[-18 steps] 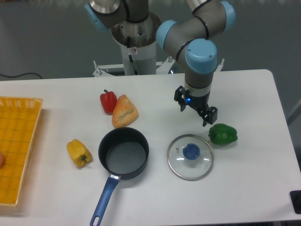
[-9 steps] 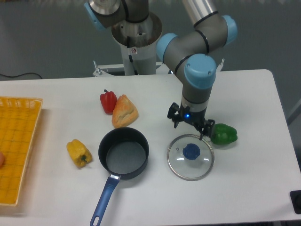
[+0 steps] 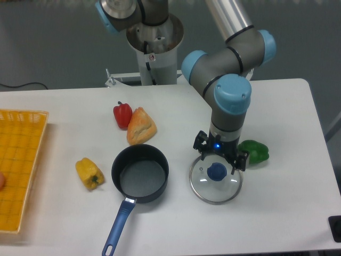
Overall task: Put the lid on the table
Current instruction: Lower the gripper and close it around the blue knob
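The saucepan (image 3: 139,173) sits nearest the front edge, handle toward the camera, uncovered. Just to its right the lid (image 3: 216,178) lies flat on the table (image 3: 282,213), apart from the pan, blue knob up.

The gripper (image 3: 220,161) has moved level over the last second from just behind the lid to directly over it. Its fingers now stand apart on either side of the knob, and contact with the knob cannot be confirmed.

The lid itself has not shifted across the frames. Judgement: since it already rests on the table, this level move reads as either a fresh approach to grasp or the end of a placement.

Behind the gripper lies a green pepper (image 3: 254,151). Farther left are a yellow pepper (image 3: 89,173), a bread piece (image 3: 140,126) and a red pepper (image 3: 122,114).
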Tool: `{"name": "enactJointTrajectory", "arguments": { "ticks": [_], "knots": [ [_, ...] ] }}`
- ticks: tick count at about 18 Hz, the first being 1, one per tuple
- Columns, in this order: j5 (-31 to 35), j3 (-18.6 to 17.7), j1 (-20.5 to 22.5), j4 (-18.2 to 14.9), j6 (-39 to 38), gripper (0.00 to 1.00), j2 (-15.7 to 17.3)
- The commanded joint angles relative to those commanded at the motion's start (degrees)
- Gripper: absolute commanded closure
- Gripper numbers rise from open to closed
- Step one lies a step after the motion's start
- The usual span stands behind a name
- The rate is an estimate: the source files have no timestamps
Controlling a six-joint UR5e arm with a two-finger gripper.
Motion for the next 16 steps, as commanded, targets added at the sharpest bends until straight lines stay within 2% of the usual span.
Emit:
{"name": "enactJointTrajectory", "arguments": {
  "ticks": [7,11,16],
  "knots": [
    [2.02,0.53,-0.44,0.0,0.35,0.0,-3.69],
    [6.06,0.09,-0.88,-0.09,0.53,0.0,-5.27],
    [6.68,-0.09,-1.14,-0.18,2.29,0.0,-5.72]
  ]
}}
